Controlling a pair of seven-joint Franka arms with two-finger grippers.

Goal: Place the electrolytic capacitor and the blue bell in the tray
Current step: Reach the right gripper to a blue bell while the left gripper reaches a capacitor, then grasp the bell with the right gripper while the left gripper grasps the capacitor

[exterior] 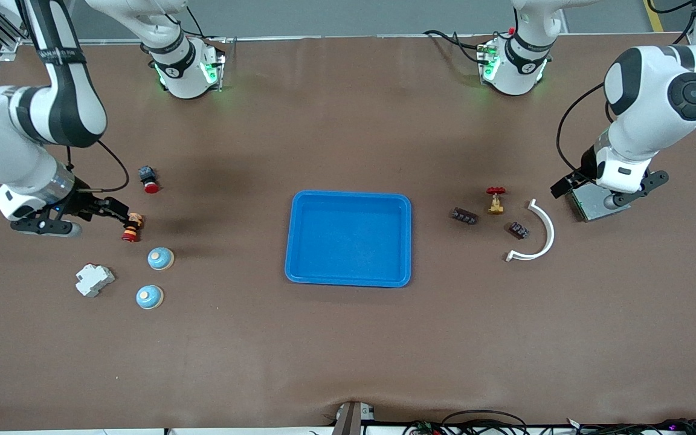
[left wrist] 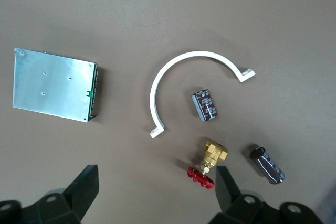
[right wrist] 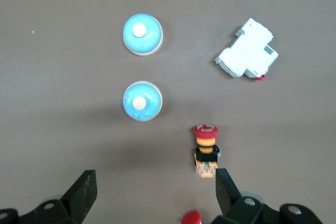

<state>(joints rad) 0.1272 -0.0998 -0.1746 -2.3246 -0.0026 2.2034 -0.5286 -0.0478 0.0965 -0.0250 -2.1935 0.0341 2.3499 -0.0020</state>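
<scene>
The blue tray (exterior: 291,241) lies empty at the table's middle. Two blue bells (exterior: 160,258) (exterior: 149,296) sit toward the right arm's end, also in the right wrist view (right wrist: 142,34) (right wrist: 142,101). Two dark electrolytic capacitors (exterior: 464,215) (exterior: 518,230) lie toward the left arm's end, also in the left wrist view (left wrist: 205,105) (left wrist: 268,164). My left gripper (exterior: 620,196) (left wrist: 156,177) hangs open and empty by the grey metal box. My right gripper (exterior: 115,210) (right wrist: 155,179) is open and empty, high above the table beside a red pushbutton.
A white curved clip (exterior: 538,232) and a brass valve with a red handle (exterior: 495,200) lie among the capacitors. The grey metal box (exterior: 589,204) sits under the left hand. Two red pushbuttons (exterior: 149,179) (exterior: 132,228) and a white breaker (exterior: 95,280) lie near the bells.
</scene>
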